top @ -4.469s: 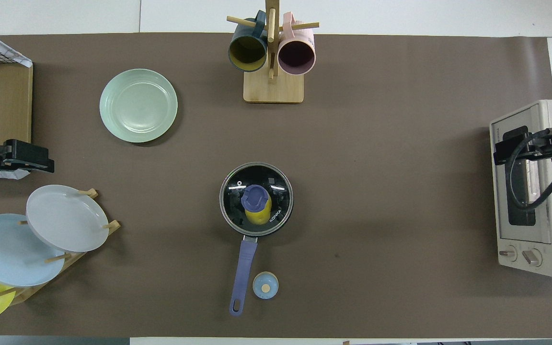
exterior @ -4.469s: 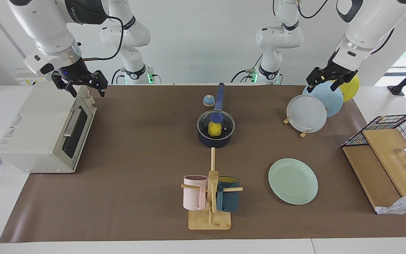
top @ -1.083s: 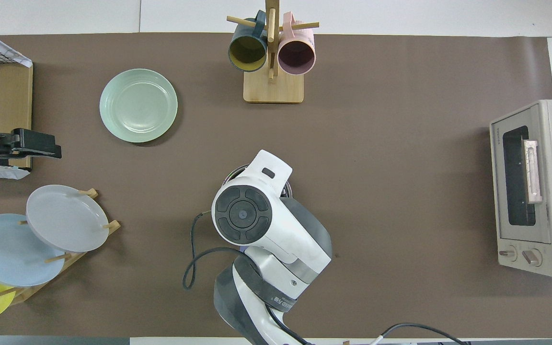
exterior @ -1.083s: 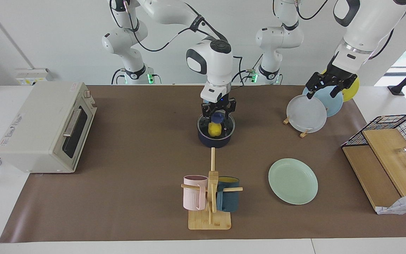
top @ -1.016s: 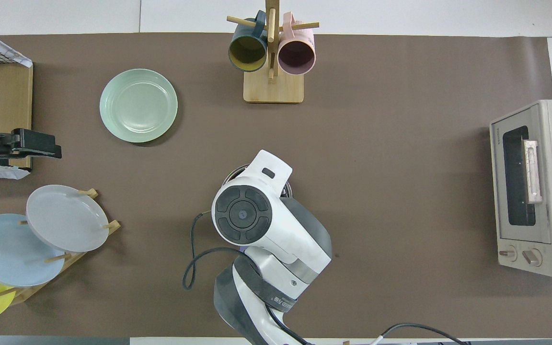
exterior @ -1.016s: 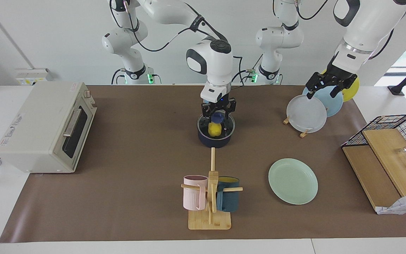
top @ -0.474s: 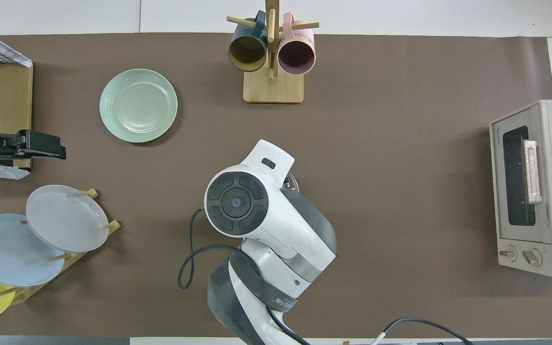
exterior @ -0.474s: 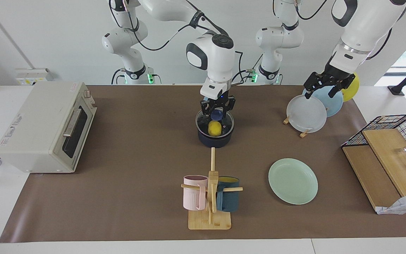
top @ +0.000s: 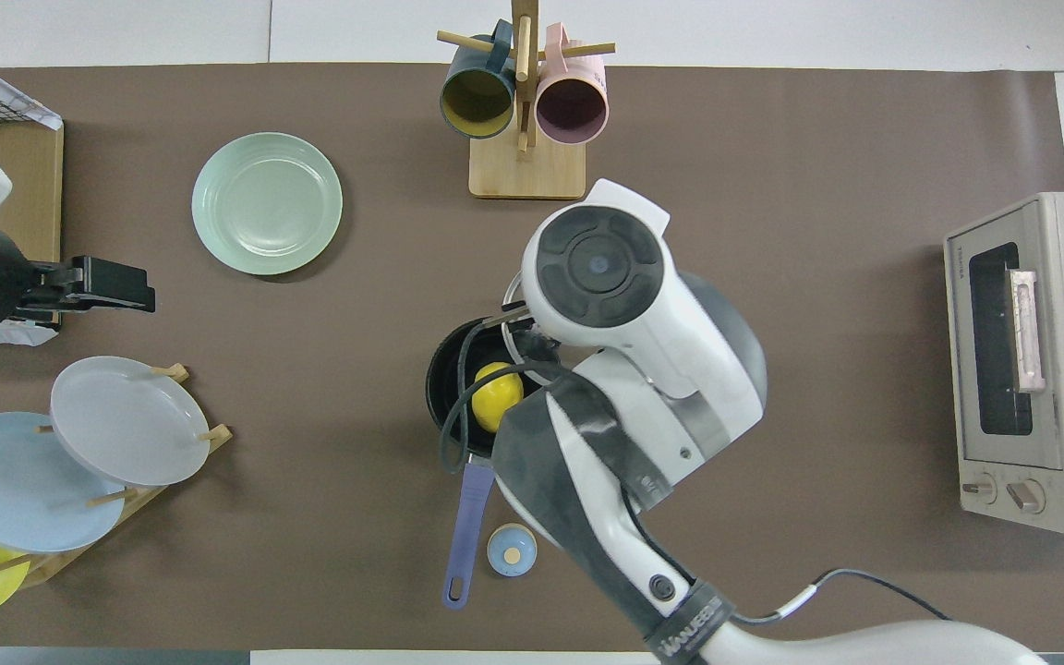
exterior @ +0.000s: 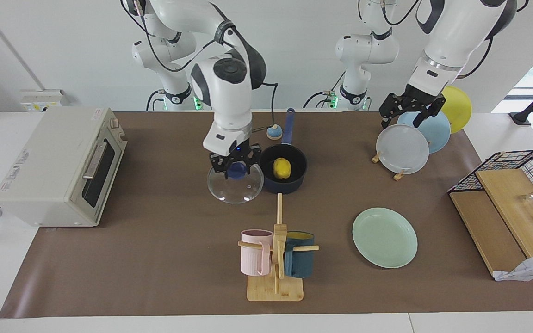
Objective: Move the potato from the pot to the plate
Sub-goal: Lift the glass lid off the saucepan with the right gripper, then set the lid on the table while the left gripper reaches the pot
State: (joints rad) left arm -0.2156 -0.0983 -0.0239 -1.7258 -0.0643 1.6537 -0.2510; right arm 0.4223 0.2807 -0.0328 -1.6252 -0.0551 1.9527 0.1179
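Note:
The dark blue pot [exterior: 286, 183] stands uncovered mid-table, its long handle [exterior: 288, 126] pointing toward the robots. The yellow potato [exterior: 281, 168] lies inside it and also shows in the overhead view [top: 495, 395]. My right gripper [exterior: 235, 169] is shut on the blue knob of the glass lid [exterior: 235, 187] and holds it low over the mat beside the pot, toward the right arm's end. The mint-green plate [exterior: 384, 237] lies empty, farther from the robots than the pot, toward the left arm's end. My left gripper [exterior: 409, 112] is open and empty over the plate rack.
A mug rack [exterior: 275, 259] with a pink and a teal mug stands farther out than the pot. A toaster oven [exterior: 58, 166] sits at the right arm's end. A rack of grey-white, light blue and yellow plates [exterior: 403, 149] and a wire basket [exterior: 516, 185] sit at the left arm's end. A small blue knob-shaped thing [exterior: 274, 132] lies beside the pot handle.
My right gripper has lifted the glass lid off the pot and carried it toward the right arm's end, leaving the potato uncovered. My left gripper has drifted slightly toward mid-table.

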